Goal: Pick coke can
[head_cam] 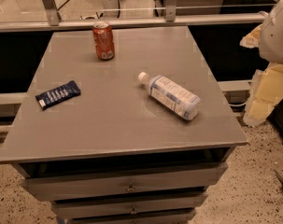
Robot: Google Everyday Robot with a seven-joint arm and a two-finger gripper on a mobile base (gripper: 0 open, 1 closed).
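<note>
The coke can (103,40) is a red-orange can with a silver top. It stands upright near the far edge of the grey table (108,120), left of centre. A white rounded part of my arm (277,31) shows at the upper right edge of the frame, off the table's right side and well away from the can. The gripper itself is in view at the right edge.
A clear plastic bottle (170,96) with a white cap lies on its side right of the table's centre. A dark blue snack packet (58,94) lies near the left edge. Drawers (127,185) sit below the tabletop. A metal rail (131,21) runs behind the table.
</note>
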